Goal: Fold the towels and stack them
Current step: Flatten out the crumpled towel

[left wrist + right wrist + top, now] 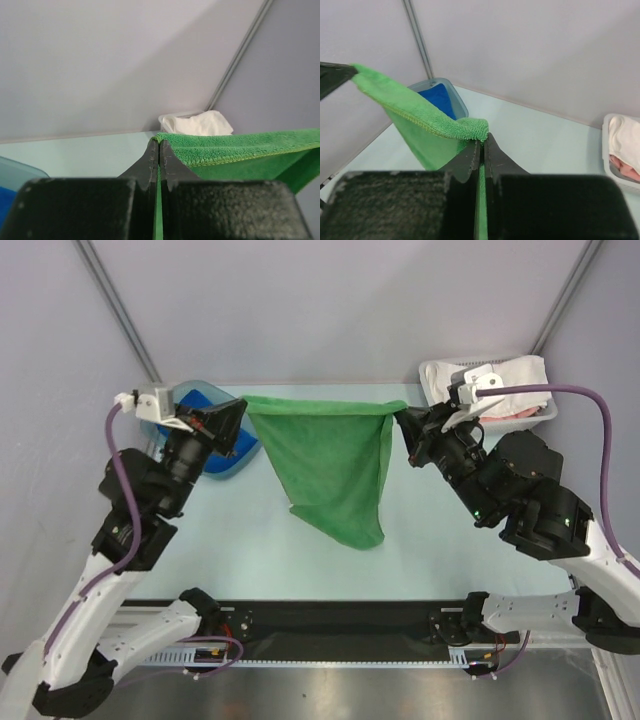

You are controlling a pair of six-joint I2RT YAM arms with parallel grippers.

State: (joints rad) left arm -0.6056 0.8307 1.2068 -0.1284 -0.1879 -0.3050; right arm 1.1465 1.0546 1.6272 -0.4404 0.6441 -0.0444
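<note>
The green towel (330, 465) hangs in the air above the table, stretched between my two grippers, its lower part drooping to a point near the table's middle. My left gripper (240, 412) is shut on its left top corner, which shows in the left wrist view (240, 145). My right gripper (402, 420) is shut on its right top corner, which shows in the right wrist view (420, 115). The royal blue towel (205, 405) lies in a blue bin (235, 468) at the back left, also in the right wrist view (437, 97). The dark purple towel is out of view.
A white basket (545, 412) at the back right holds a white cloth (515, 370) and a pinkish item (625, 170). The white cloth also shows in the left wrist view (197, 123). Grey walls enclose the pale green table (230, 560).
</note>
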